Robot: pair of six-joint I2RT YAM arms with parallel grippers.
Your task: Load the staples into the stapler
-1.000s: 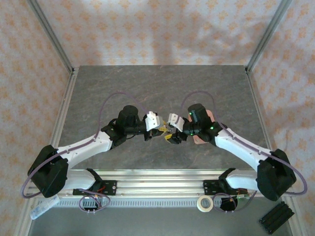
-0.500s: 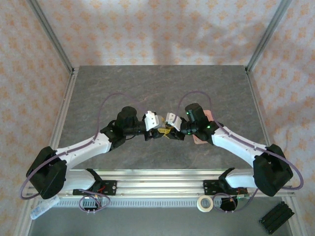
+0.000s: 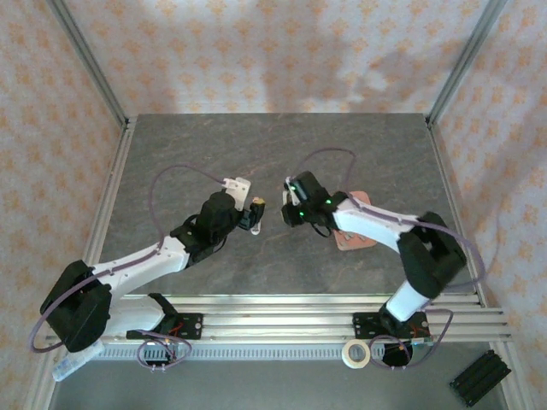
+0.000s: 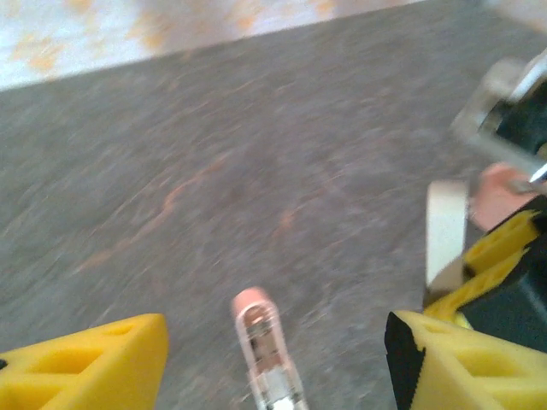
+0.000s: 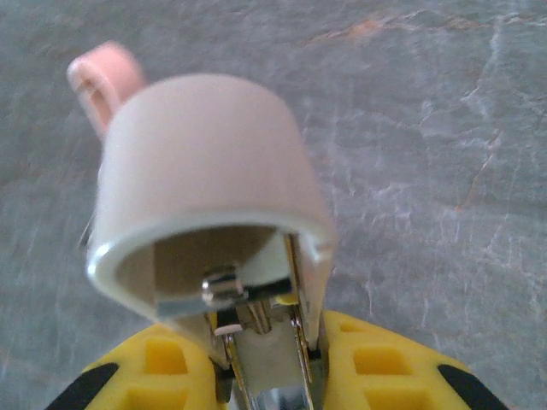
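**Item 1: stapler** (image 5: 205,171)
- Description: a small stapler with a cream cover. The cover is standing hinged up, and a bright metal channel is showing beneath it.
- Location: it is sitting clamped between the yellow fingers (image 5: 376,363) of the right gripper (image 5: 269,346), above the middle of the worktop (image 3: 273,145).
- Handling (judged): it is looking light and rigid, with a smooth plastic shell over steel.
  - The shell is probably going to slide under a loose pinch, and the cover is free to swing.
  - The hold belongs low on the body, where the right fingers are gripping now, leaving the channel mouth clear.

**Item 2: staples**
- Location: a small shiny piece with a rounded pink tip (image 4: 255,312) is showing between the fingers of the left gripper (image 4: 275,342). It is too blurred to tell whether it is carrying staples.
- Handling (judged): the strips are likely weighing next to nothing, and they are brittle along their glued joints. They are best pinched by the long sides and slid in flat, never squeezed across the middle.

**Item 3: left gripper**
- State: its fingers are standing spread wide and are touching nothing that can be made out.

**Room**
- The two grippers are facing each other, near but apart.
- Bare grey worktop is lying open behind them and to both sides.
- A pink pad (image 3: 355,235) is lying under the right forearm.
- Metal rails (image 3: 115,201) are bordering the worktop, well apart from the grippers.
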